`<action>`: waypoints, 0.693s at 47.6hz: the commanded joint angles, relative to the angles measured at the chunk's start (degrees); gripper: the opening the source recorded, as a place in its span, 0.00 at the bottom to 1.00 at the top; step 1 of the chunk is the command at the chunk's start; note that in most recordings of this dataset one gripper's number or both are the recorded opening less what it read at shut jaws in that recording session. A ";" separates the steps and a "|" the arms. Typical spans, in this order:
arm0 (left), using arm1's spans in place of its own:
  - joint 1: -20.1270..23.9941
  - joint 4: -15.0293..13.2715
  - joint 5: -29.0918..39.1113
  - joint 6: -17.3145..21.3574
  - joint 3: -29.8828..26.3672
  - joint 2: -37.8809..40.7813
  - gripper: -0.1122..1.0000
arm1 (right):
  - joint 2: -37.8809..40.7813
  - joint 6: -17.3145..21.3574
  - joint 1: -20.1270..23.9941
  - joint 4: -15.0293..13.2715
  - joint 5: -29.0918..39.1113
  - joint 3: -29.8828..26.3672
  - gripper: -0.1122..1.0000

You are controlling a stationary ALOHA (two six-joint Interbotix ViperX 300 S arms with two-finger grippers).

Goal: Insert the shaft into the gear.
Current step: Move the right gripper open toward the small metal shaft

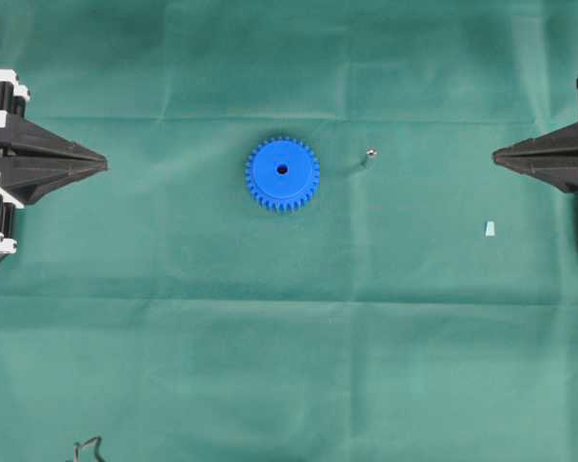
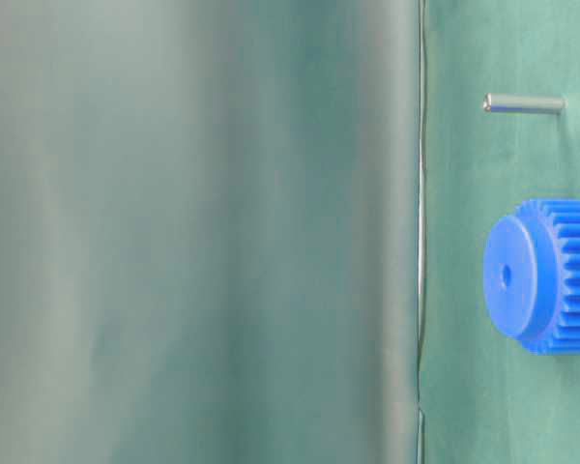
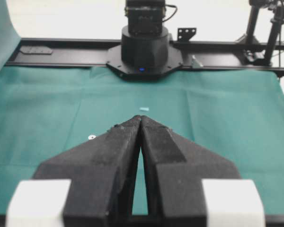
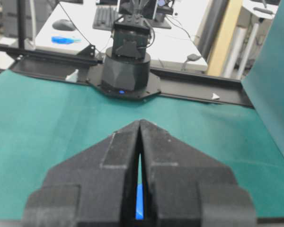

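Cloth (image 1: pixel 289 366) fills the overhead frame, both arms parked: left gripper (image 1: pixel 104 164) and right gripper (image 1: pixel 496 152) pressed together at mid-edges, gear (image 1: pixel 282 173) centre, shaft (image 1: pixel 369 154) upright just right, so picking the shaft likely comes first.

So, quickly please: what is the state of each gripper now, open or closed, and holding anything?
Left gripper: closed, holding nothing.
Right gripper: closed, holding nothing.
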 commanded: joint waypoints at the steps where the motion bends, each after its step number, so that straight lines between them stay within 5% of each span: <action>1: -0.97 0.70 2.02 -0.53 -2.37 0.88 0.10 | 0.26 -0.18 -0.09 0.09 0.09 -0.26 0.12; 17: -1.14 0.88 2.46 -0.53 -3.34 0.88 0.10 | 1.05 0.00 -0.97 1.14 4.75 -1.76 0.12; 33: -1.14 0.88 2.46 -0.53 -3.34 0.88 0.10 | 10.55 0.35 -5.80 1.93 8.53 -7.38 0.13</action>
